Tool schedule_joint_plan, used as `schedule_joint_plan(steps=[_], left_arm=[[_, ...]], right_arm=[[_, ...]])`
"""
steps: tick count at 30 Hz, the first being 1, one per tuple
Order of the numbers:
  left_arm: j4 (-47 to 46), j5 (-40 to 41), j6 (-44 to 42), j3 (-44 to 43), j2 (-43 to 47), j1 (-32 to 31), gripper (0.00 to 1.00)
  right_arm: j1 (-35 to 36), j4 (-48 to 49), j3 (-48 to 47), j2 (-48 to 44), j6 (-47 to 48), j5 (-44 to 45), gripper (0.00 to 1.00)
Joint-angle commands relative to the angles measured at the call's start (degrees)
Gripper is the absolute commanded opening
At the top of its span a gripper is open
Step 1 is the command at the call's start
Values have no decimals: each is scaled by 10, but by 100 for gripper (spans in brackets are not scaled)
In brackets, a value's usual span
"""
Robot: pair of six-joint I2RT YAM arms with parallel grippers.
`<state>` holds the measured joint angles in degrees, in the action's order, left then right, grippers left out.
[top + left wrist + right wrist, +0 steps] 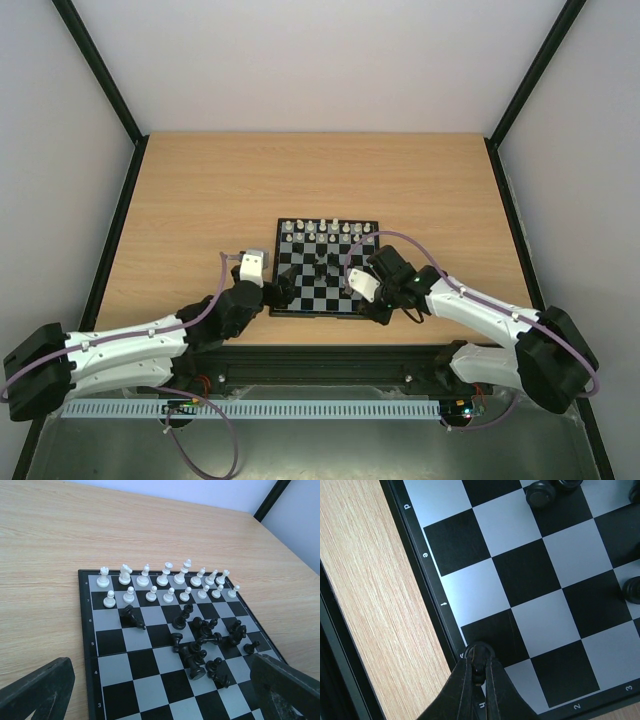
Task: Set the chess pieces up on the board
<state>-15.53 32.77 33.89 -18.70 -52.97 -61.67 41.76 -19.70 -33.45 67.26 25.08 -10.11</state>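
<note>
The board [300,300] lies mid-table; it also shows in the left wrist view [150,680] and the right wrist view [525,575]. White pieces [165,582] stand in its two far rows [325,232]. Black pieces [205,640] lie and stand in a jumble mid-board [325,265]. My right gripper [479,666] is shut on a small black piece [480,655] at the board's near right corner [376,312], by the g and h labels. My left gripper [165,700] is open and empty, low over the board's near left part [283,292].
The wooden table [200,200] surrounds the board. A black rail [330,355] runs along the table's near edge, close to the board. Black frame posts [100,70] stand at the back corners. One black piece [132,617] lies apart on the left.
</note>
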Motion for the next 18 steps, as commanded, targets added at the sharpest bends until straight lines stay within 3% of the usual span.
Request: schedule_joint_plan(steps=[1, 8, 11, 18], left_arm=[[7, -8, 10, -6, -1, 2, 99], [42, -28, 5, -54, -75, 2, 99], [48, -42, -21, -75, -97, 2, 99], [54, -67, -41, -86, -84, 2, 99]], right_arm=[[5, 3, 5, 11, -3, 5, 4], [5, 9, 3, 27, -9, 14, 7], [5, 12, 3, 26, -12, 24, 13], [5, 12, 0, 19, -18, 19, 21]])
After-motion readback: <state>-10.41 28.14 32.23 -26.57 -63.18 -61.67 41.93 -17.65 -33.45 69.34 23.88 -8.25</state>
